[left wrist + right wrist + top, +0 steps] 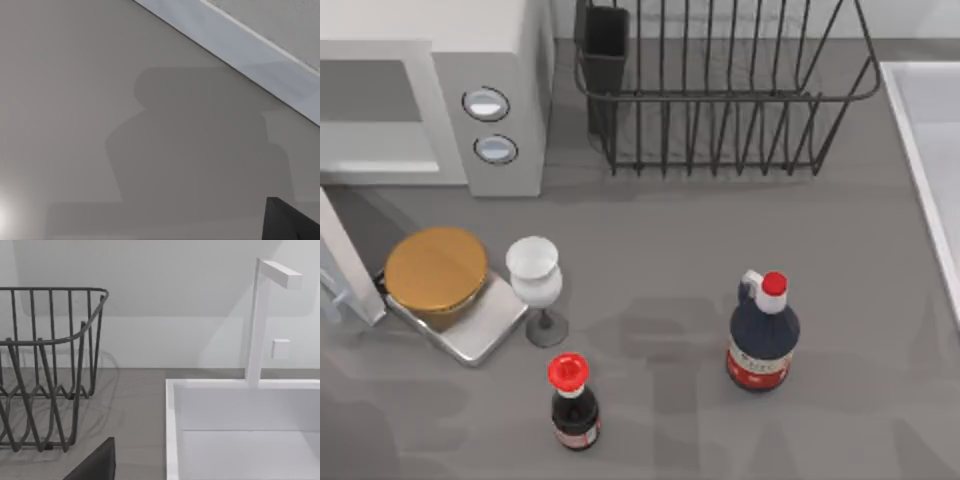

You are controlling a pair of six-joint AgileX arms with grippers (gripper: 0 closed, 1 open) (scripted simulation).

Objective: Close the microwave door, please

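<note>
The microwave [430,95] is placed at the far left of the worktop [700,270]; the microwave door [342,262] is seen swung open at the left edge, so nothing is closed yet; the state of either tool cannot be told.

This place is a kitchen, rendered in simulation. On a grey counter [670,250] stands a white microwave [490,90] with two round knobs, its door [342,262] open. Beside it is a black wire dish rack [720,90]. At the right side there is a white sink [240,430] with a white tap [260,315]. Two dark sauce bottles [762,335] with red caps, a white goblet [536,275] and a small scale [460,315] stand on the counter too.
</note>
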